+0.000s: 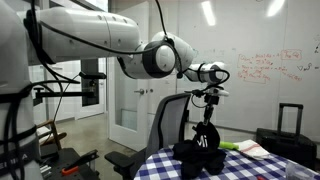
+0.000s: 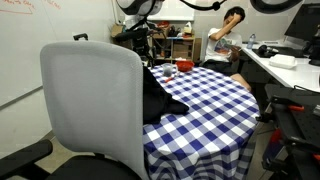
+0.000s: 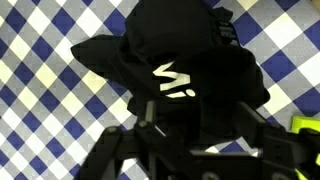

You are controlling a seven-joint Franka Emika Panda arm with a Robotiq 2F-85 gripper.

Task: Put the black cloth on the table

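Note:
The black cloth (image 1: 200, 148) lies heaped on the table (image 1: 190, 168), which has a blue-and-white checked cover, near the edge by the chair. It shows in both exterior views (image 2: 160, 100). In the wrist view the cloth (image 3: 170, 50) has a white logo on top and rests on the table (image 3: 40, 110). My gripper (image 1: 207, 120) hangs straight over the heap, just above it. In the wrist view its fingers (image 3: 198, 108) stand wide apart, with cloth and a patch of checks between them.
A grey office chair (image 2: 90, 100) stands against the table's edge beside the cloth (image 1: 170, 120). A yellow-green item (image 1: 230, 145) and a white towel with red stripes lie on the table past the cloth. A black suitcase (image 1: 290, 140) stands behind. A seated person (image 2: 228, 40) is beyond the table.

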